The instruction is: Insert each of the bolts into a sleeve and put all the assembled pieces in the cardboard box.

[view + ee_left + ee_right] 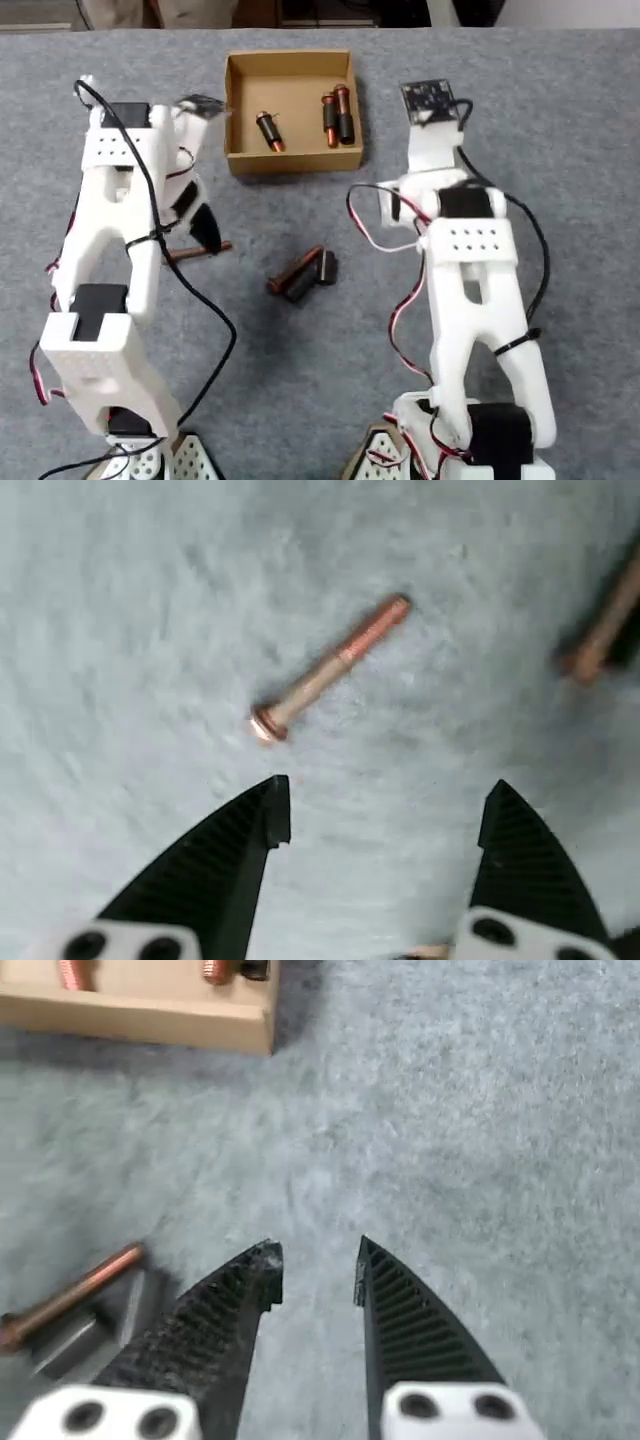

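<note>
Jaws spread wide, left gripper (pixel 388 798) hovers over the loose copper-coloured metal bolt (pixel 330 668) on the grey tabletop (pixel 150 600), ready to straddle it, while the right gripper (pixel 316 1258), jaws narrowly parted, sits empty near the black cylindrical sleeve (pixel 326 267).

The grey tabletop (pixel 560 120) carries a cardboard box (pixel 295 161); in front of the box lie a bolt (pixel 293 271) touching black sleeves (pixel 326 268) and, further left, a lone bolt (pixel 205 250)

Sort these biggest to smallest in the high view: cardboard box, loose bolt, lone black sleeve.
1. cardboard box, by far the largest
2. loose bolt, partly hidden, yet longer than the sleeve
3. lone black sleeve, the smallest
</note>
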Motion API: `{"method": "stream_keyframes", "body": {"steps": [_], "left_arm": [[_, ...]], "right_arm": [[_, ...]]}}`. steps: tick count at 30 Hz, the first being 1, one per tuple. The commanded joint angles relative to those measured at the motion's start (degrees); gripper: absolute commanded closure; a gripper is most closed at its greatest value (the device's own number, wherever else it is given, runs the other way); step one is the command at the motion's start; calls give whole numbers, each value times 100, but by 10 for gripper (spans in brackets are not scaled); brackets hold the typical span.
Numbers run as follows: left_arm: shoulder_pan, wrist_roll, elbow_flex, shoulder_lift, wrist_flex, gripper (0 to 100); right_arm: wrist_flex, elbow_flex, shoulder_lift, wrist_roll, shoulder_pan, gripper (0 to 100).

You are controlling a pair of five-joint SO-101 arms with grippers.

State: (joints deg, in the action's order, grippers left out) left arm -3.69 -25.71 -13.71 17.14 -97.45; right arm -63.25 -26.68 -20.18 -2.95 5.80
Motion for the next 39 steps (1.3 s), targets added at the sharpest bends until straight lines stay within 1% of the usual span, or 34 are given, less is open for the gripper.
{"method": "stream_keyframes", "body": {"steps": [1, 4, 7, 10, 12, 16, 20, 26, 33, 36, 39], "left_arm": [[-53, 2479, -308, 171, -62, 709], [-114, 3947, -316, 453, 97, 764], [-105, 5231, -316, 637, 167, 809], [-105, 6295, -308, 743, 158, 814], [-132, 6787, -255, 778, 132, 816], [-79, 6901, -281, 752, 132, 818], [-123, 6901, -211, 813, 167, 818], [-220, 6848, 123, 901, 501, 818], [-624, 6831, 862, 989, 1187, 818], [-642, 6637, 1046, 1086, 1301, 818], [-668, 6620, 1046, 1200, 1433, 818]], "right_arm": [[-651, 690, -4, -105, 92, 875], [-747, 725, -4, -97, 92, 875], [-703, 585, -4, -88, 92, 875], [-545, 435, 4, -88, 92, 875], [-325, 303, 4, -88, 92, 875], [35, 57, 4, -88, 92, 875], [149, 4, 4, -79, 84, 875], [308, 4, 4, -79, 84, 875], [308, 31, 4, -53, 84, 875], [308, 13, 4, 237, 84, 875], [308, 13, 4, 334, 75, 875]]}}
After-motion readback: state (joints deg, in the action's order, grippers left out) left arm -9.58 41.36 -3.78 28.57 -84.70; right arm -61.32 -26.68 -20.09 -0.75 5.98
